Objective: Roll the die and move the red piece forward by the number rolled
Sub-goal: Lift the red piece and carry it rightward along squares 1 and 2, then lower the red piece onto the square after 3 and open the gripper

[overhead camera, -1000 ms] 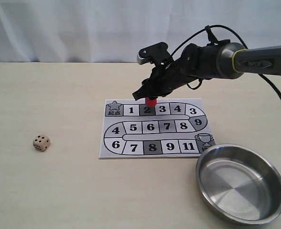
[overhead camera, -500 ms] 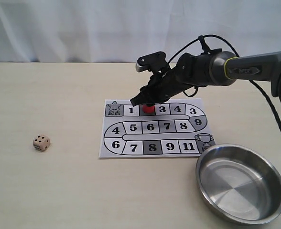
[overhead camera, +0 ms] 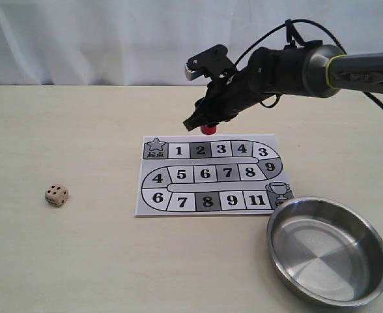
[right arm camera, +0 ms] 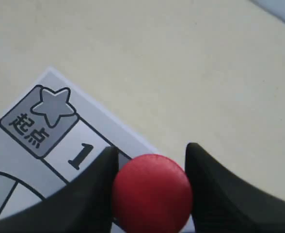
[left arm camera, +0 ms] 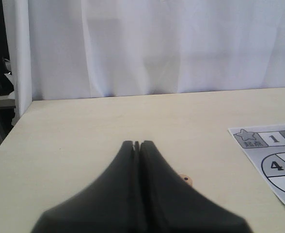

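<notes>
The red piece hangs above the far edge of the numbered board, near square 2, with my right gripper shut on it. In the right wrist view the red piece sits between the two dark fingers of my right gripper, below and right of the board's square 1 and the star square. The die lies on the table far to the left of the board. My left gripper is shut and empty, high over the table, and the die peeks out beside its fingers.
A steel bowl stands at the front right, touching the board's near right corner. A white curtain backs the table. The board's corner shows in the left wrist view.
My right gripper dipped with the red piece onto square 2, then rose and moved slightly back with it. The die and my left gripper have not moved.
</notes>
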Available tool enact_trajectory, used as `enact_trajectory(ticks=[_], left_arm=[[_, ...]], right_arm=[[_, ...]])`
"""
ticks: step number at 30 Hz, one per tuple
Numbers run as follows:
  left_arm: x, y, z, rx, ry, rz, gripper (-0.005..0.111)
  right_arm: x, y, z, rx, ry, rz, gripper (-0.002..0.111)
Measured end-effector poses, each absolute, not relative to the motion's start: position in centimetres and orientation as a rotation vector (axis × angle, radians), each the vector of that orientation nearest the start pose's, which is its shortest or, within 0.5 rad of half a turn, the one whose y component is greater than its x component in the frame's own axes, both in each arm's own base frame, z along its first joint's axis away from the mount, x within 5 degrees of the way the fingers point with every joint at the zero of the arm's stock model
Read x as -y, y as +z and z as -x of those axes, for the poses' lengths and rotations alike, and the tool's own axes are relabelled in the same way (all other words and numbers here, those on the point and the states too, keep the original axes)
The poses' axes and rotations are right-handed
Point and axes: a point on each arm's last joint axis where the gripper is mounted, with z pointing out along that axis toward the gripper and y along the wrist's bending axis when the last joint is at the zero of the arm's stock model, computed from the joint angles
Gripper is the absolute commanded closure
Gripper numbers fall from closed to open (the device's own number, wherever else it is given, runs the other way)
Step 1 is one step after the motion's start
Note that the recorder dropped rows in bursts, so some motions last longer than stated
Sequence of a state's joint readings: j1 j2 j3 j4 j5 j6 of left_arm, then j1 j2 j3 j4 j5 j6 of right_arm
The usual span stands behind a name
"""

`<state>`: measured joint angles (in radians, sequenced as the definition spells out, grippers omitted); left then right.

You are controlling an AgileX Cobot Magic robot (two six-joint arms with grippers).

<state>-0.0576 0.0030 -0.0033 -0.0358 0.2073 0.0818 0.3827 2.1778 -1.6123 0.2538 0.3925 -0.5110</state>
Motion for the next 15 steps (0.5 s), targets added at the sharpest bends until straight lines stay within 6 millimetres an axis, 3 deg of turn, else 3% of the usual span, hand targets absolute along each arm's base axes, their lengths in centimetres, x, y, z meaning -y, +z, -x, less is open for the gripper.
enact_trajectory(ticks=[8,15], left_arm=[[0.4,19.5,-5.6,-1.688,-0.014,-0.094,0.107],[0.4,19.5,-5.6,-1.688,-0.014,-0.094,0.107]], right_arm=[[-17.3,16.7,-44.9,-2.323,0.102,0.870,0.104],[-16.0,12.9,-45.5,-2.468,0.148,0.713,0.104]])
